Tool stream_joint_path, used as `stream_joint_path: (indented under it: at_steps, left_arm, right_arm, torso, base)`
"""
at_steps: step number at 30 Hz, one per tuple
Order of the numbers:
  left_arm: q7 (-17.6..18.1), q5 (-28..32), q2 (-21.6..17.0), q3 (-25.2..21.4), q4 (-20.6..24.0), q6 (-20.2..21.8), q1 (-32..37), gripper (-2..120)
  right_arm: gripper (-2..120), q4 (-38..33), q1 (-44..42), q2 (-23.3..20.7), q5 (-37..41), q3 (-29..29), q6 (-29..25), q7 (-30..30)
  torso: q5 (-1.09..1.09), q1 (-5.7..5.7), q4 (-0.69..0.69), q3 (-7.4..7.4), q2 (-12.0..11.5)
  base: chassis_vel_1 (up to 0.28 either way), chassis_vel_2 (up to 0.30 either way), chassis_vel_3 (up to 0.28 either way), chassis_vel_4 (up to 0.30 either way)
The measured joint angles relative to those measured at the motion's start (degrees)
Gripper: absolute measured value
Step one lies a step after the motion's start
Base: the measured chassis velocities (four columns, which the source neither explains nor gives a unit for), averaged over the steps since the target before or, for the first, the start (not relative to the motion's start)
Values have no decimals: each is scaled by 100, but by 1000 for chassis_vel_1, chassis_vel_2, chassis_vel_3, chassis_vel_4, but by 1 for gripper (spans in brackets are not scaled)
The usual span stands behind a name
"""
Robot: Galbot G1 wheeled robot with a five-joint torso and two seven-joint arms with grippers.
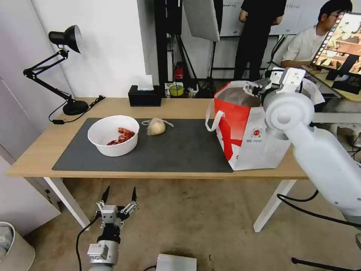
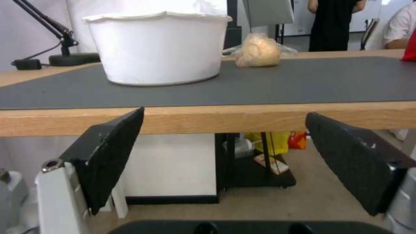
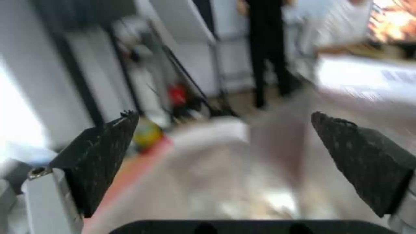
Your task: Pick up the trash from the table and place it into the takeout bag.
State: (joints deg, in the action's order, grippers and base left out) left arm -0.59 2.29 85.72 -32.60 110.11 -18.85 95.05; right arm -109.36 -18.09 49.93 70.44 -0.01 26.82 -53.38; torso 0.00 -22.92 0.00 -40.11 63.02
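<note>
A white round bowl [image 1: 113,135] [image 2: 158,47] holding red shell scraps sits on the left half of the dark grey mat [image 1: 180,150]. Beside it lies a small clear bag with a beige lump [image 1: 156,127] [image 2: 258,51]. The white-and-red takeout bag [image 1: 250,131] stands open at the mat's right end on the table [image 1: 37,150]. My right gripper [image 1: 255,88] [image 3: 221,143] hovers open over the bag's mouth with nothing between its fingers. My left gripper [image 1: 118,195] [image 2: 225,143] hangs open below the table's front edge, facing the bowl.
A black tissue box [image 1: 144,96] stands at the table's back edge. A black desk lamp [image 1: 64,67] and its cord occupy the back left corner. A white bin [image 1: 15,248] stands on the floor at the left. People are behind the table.
</note>
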Motion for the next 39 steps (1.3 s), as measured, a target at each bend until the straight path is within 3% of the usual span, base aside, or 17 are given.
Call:
stream_joint_path:
  at_steps: [2, 5, 6, 9, 10, 11, 12, 14, 21, 26, 27, 29, 34, 39]
  left_arm:
    - [0, -3, 2, 0, -2, 0, -2, 100]
    - [-1, -22, 14, 6, -17, 0, -8, 100]
    - [-1, -22, 14, 6, -17, 0, -8, 100]
    - [-1, -26, 14, -2, -24, -1, -5, 100]
    - [-1, -26, 14, -2, -24, -1, -5, 100]
    - [-2, -28, 12, -4, -26, 0, -4, 100]
    - [-2, -28, 12, -4, -26, 0, -4, 100]
    - [-2, -30, 12, -4, -28, 0, -5, 100]
    - [-12, -70, 101, 44, -48, -48, -20, 100]
    - [-9, -126, 125, 44, -56, -76, -16, 100]
    - [-9, -126, 125, 44, -56, -76, -16, 100]
    - [-7, -133, 125, 39, -66, -78, -14, 100]
    - [-7, -138, 125, 40, -77, -80, -14, 100]
    - [-6, -143, 130, 35, -89, -83, -12, 100]
  right_arm:
    - [100, -51, -11, -15, -43, 0, -107, 102]
    - [100, -513, -177, -224, -197, 58, -832, 978]
    - [100, -513, -177, -224, -197, 58, -832, 978]
    - [100, -1229, -738, -711, -599, 271, -1337, 2272]
    - [100, -1229, -738, -711, -599, 271, -1337, 2272]
    - [100, -1484, -1089, -904, -892, 372, -1542, 2726]
    - [100, -1484, -1089, -904, -892, 372, -1542, 2726]
    - [100, -1816, -1773, -1190, -1538, 616, -1783, 3352]
    - [100, -2280, -3396, -1505, -2776, 1212, -2128, 3597]
    - [100, -2418, -5106, -1182, -3734, 1886, -2554, 3539]
    - [100, -2418, -5106, -1182, -3734, 1886, -2554, 3539]
    - [100, -2348, -5799, -871, -4300, 2133, -2902, 3510]
    - [100, -2225, -6394, -457, -4908, 2277, -3268, 3440]
    - [99, -2060, -7090, 223, -5634, 2454, -3617, 3380]
  torso:
    - [0, 0, 0, 0, 0]
    - [-1, 0, 2, 0, 0]
    - [-1, 0, 2, 0, 0]
    - [-1, 0, 0, 0, 0]
    - [-1, 0, 0, 0, 0]
    - [0, 0, 0, 1, 0]
    - [0, 0, 0, 1, 0]
    - [0, 0, 1, 1, 0]
    - [-2, 1, 0, 1, 0]
    - [1, 1, -1, 0, 1]
    - [1, 1, -1, 0, 1]
    - [0, 1, -1, 0, 1]
    - [1, 1, -1, 1, 1]
    - [0, 1, -1, 1, 1]
  base:
    - [0, 0, 0, 0]
    - [0, 0, 0, 0]
    - [0, 0, 0, 0]
    - [0, 0, 0, 0]
    - [0, 0, 0, 0]
    - [0, 0, 0, 0]
    - [0, 0, 0, 0]
    - [0, 0, 0, 0]
    - [0, 0, 0, 0]
    - [0, 0, 0, 0]
    - [0, 0, 0, 0]
    - [0, 0, 0, 0]
    - [0, 0, 0, 0]
    - [0, 0, 0, 0]
